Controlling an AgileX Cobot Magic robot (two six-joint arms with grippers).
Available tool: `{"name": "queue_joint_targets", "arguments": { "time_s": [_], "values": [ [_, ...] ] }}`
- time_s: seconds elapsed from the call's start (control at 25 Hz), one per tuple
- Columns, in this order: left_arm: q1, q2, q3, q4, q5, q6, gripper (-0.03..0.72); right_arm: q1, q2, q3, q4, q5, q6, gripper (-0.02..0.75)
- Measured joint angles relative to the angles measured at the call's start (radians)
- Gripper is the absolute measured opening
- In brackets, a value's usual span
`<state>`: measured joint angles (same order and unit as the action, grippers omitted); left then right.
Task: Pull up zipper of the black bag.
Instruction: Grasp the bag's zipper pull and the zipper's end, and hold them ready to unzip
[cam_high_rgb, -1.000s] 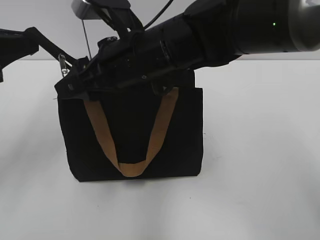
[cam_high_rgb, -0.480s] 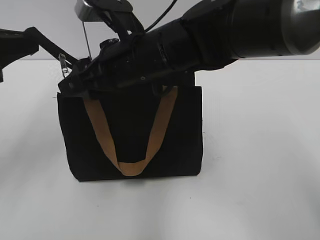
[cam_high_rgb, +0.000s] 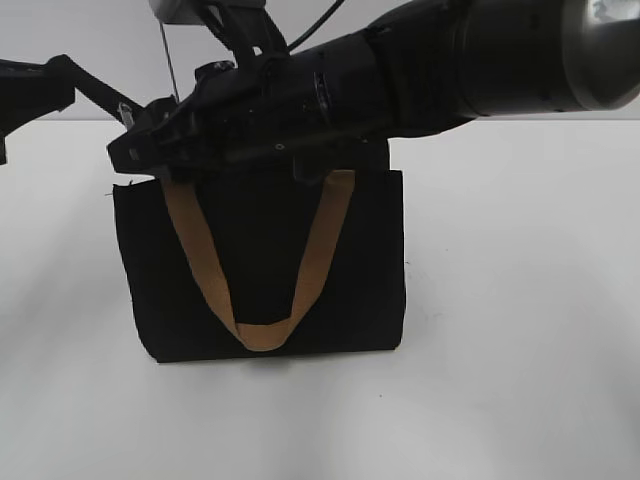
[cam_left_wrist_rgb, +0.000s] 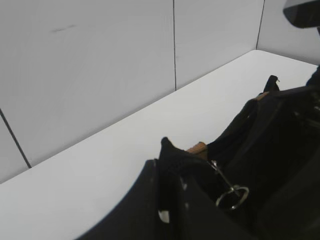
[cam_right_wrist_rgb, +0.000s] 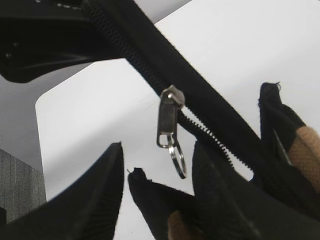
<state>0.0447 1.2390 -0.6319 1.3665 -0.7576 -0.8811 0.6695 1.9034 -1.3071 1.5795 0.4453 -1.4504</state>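
Note:
The black bag (cam_high_rgb: 260, 250) stands upright on the white table, one tan handle (cam_high_rgb: 265, 335) hanging down its front. My right arm lies across the bag's top, with its gripper (cam_high_rgb: 135, 152) at the top left corner. In the right wrist view the right gripper (cam_right_wrist_rgb: 159, 150) is open. The silver pull tab (cam_right_wrist_rgb: 167, 125) with its ring hangs free on the zipper (cam_right_wrist_rgb: 210, 132) between the fingertips. My left gripper (cam_left_wrist_rgb: 172, 200) is shut on the bag's end corner (cam_left_wrist_rgb: 166, 145). The ring (cam_left_wrist_rgb: 232, 196) shows beside it.
The white table (cam_high_rgb: 520, 300) spreads to the right and front of the bag. A grey panelled wall (cam_left_wrist_rgb: 100, 65) stands behind the table. My left arm (cam_high_rgb: 40, 90) reaches in from the far left.
My right arm has shifted left along the bag's top and risen slightly. The bag's top left corner and the silver pull sit a little higher than before.

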Motion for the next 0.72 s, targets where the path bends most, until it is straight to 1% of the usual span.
{"name": "queue_joint_targets", "arguments": {
  "time_s": [0.36, 0.72],
  "values": [
    [0.000, 0.000, 0.000, 0.000, 0.005, 0.000, 0.022, 0.000, 0.000, 0.000, 0.002, -0.025, -0.026, 0.251],
    [0.000, 0.000, 0.000, 0.000, 0.005, 0.000, 0.022, 0.000, 0.000, 0.000, 0.002, -0.027, -0.030, 0.222]
  ]
}}
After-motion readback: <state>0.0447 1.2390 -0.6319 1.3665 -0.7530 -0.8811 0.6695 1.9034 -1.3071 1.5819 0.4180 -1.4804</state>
